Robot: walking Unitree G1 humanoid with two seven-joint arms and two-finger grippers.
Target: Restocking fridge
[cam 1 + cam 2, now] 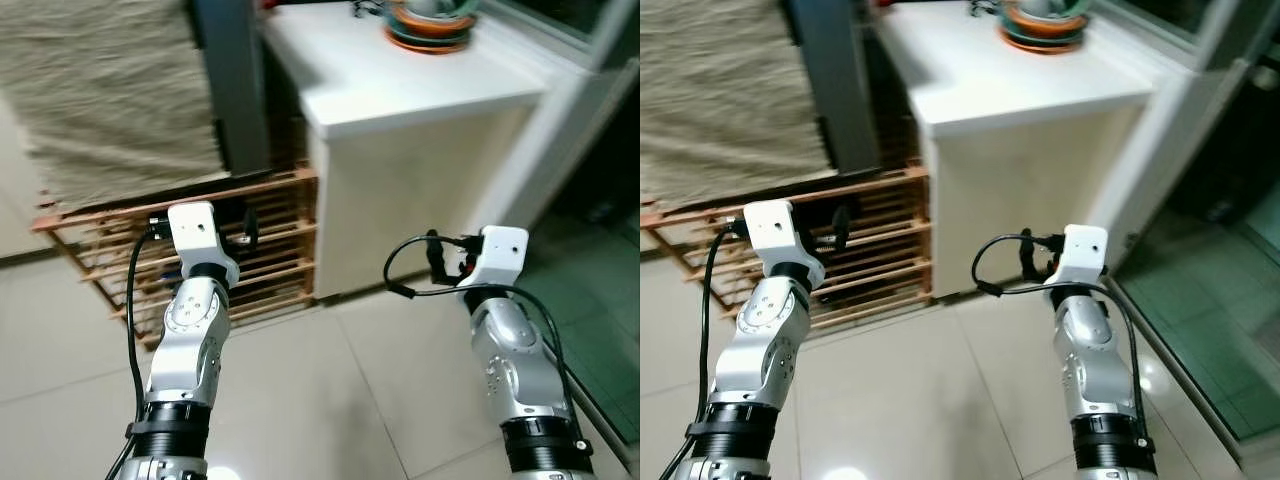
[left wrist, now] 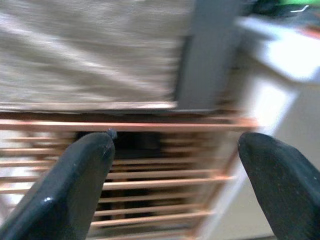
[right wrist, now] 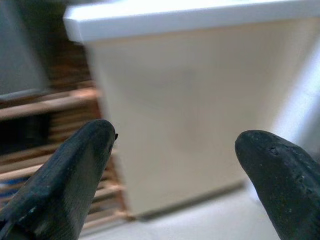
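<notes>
Both silver arms are raised before the robot over a pale tiled floor (image 1: 300, 400). The left gripper (image 2: 175, 190) has its two black fingers spread wide with nothing between them; it faces a wooden slatted rack (image 1: 270, 250) that stands against the wall beneath a beige woven cloth (image 1: 110, 90). The right gripper (image 3: 185, 185) is likewise spread and empty, and faces the cream front of a white-topped cabinet (image 1: 420, 190), which stands just beside the rack. The dark grey side of the fridge shows between cloth and cabinet. On the cabinet's top, near its far edge, sits a stack of coloured dishes (image 1: 430, 25), possibly bowls; the view is too blurred to be sure. A glass door frame (image 1: 560, 130) stands to the robot's right. The fridge stands on the rack, its front covered by the cloth.
</notes>
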